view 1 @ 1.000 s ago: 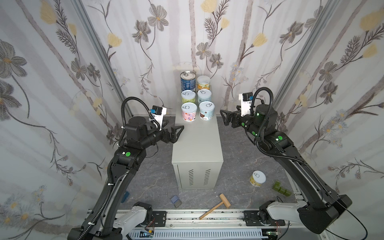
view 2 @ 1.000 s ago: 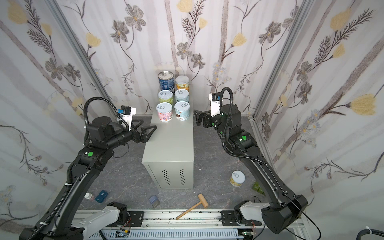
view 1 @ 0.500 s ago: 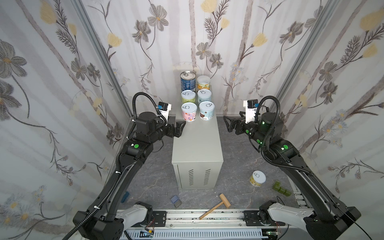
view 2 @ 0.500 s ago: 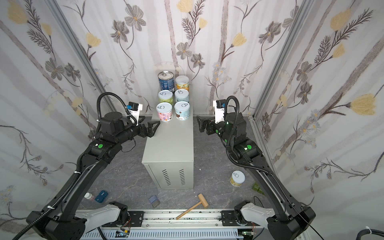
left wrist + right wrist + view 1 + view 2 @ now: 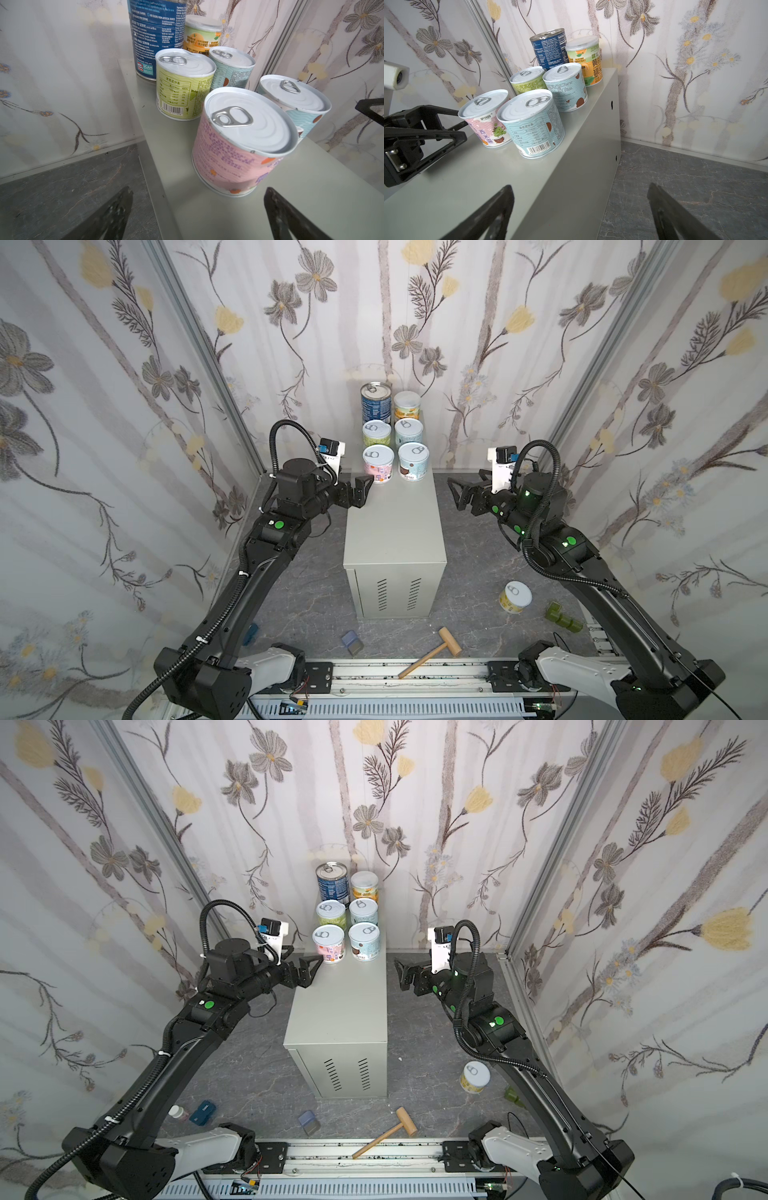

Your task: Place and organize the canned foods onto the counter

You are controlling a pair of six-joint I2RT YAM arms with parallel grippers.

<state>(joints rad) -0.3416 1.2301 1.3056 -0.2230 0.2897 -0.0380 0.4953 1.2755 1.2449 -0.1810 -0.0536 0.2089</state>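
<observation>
Six canned foods stand in two columns at the back of the counter [image 5: 395, 531]: a tall blue can [image 5: 376, 402], an orange one [image 5: 407, 406], a green one [image 5: 377, 434], a light blue one [image 5: 408, 433], a pink one [image 5: 378, 464] and a teal one [image 5: 413, 461]. A yellow can [image 5: 515, 597] stands on the floor, right of the counter. My left gripper [image 5: 365, 491] hovers open at the counter's left edge, just in front of the pink can [image 5: 239, 145], empty. Off the counter's right edge my right gripper [image 5: 454, 494] is open and empty too.
On the dark floor in front of the counter lie a wooden mallet [image 5: 428, 651] and a small blue-grey block [image 5: 352, 642]. Green blocks [image 5: 563, 617] sit at the right, a blue object [image 5: 251, 632] at the left. Flowered walls close in on three sides.
The left arm has swung in towards the counter, its gripper now nearer the pink can. The right gripper has drawn back a little towards the front. Both stayed open and empty.
</observation>
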